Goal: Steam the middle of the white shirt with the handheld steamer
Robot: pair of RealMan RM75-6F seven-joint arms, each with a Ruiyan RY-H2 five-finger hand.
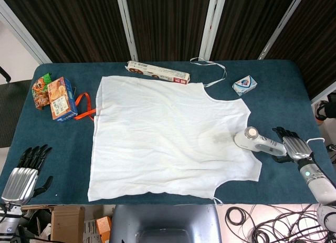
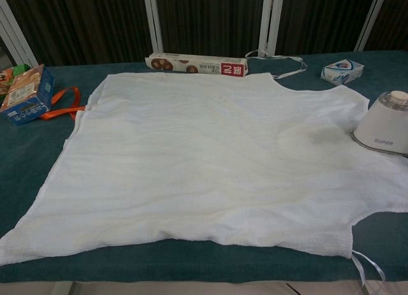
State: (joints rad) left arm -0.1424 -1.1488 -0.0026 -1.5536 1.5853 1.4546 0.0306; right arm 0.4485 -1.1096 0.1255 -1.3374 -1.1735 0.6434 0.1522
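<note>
The white shirt (image 1: 168,135) lies spread flat across the dark teal table (image 1: 273,80); in the chest view the shirt (image 2: 210,161) fills most of the frame. The white handheld steamer (image 1: 253,138) lies on the shirt's right edge, handle pointing right; its head shows as the steamer (image 2: 386,124) at the far right of the chest view. My right hand (image 1: 293,146) is at the end of the handle, fingers stretched out and apart, not wrapped around it. My left hand (image 1: 24,172) is above the table's front left corner, fingers spread, holding nothing.
A long foil box (image 1: 157,72) lies along the shirt's far edge, with a white cord (image 1: 212,67) beside it. A small blue-white packet (image 1: 244,85) sits back right. Snack boxes (image 1: 59,98) and an orange strap (image 1: 84,107) lie at the left.
</note>
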